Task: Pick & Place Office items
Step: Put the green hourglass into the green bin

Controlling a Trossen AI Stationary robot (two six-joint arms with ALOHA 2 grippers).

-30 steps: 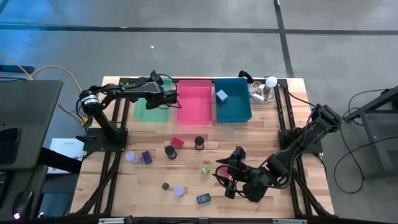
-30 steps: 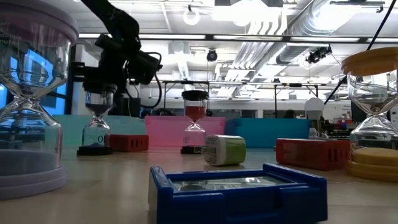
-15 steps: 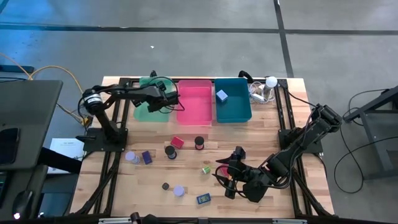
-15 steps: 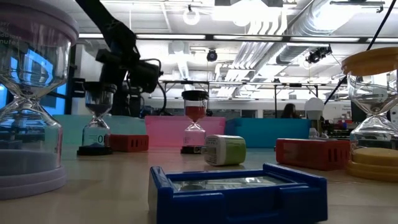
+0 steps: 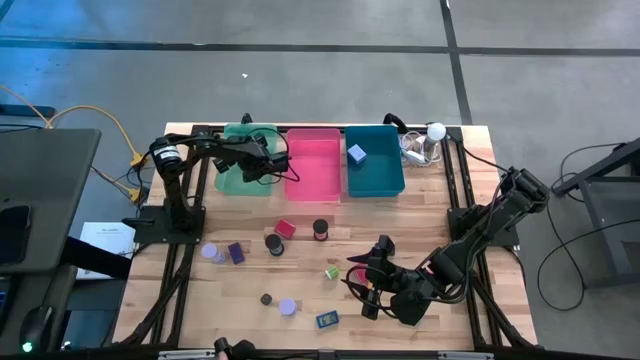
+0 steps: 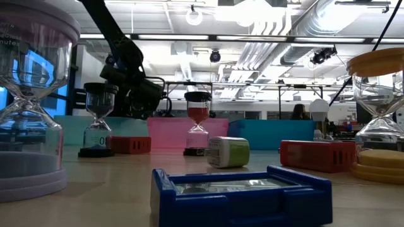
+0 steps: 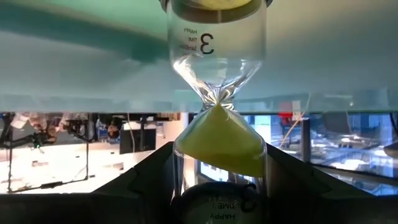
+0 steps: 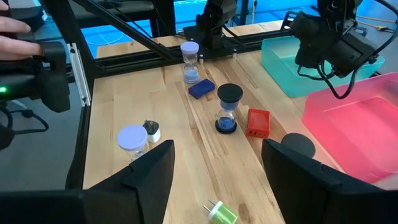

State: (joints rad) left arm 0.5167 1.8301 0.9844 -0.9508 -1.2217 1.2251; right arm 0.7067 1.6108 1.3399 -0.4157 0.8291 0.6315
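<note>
The left gripper [image 5: 266, 160] hung over the green bin [image 5: 232, 182], close to the wall it shares with the pink bin [image 5: 313, 175], and its fingers were clamped on a small hourglass [image 7: 217, 118] with yellow sand, the office item in hand. The main risk looked like a release too near that wall: the hourglass could strike the rim and tip into the pink bin or onto the bench [image 5: 300, 275]. It is glass and held by one end, so a drop from height might crack it, and a loose hold could let it swing or slip early. The right gripper [image 8: 217, 149] hung high near the bench's front right, fingers apart and holding nothing. Nothing stood between the left gripper and the bin floor. Elsewhere, the teal bin [image 5: 380, 178] held a blue block [image 5: 356, 153], while a red block [image 5: 285, 228], two black-topped hourglasses [image 5: 274, 243], a lavender hourglass [image 5: 210, 252], a purple block [image 5: 236, 253] and a green plug [image 5: 331, 271] waited mid-bench, well apart from the bins.
</note>
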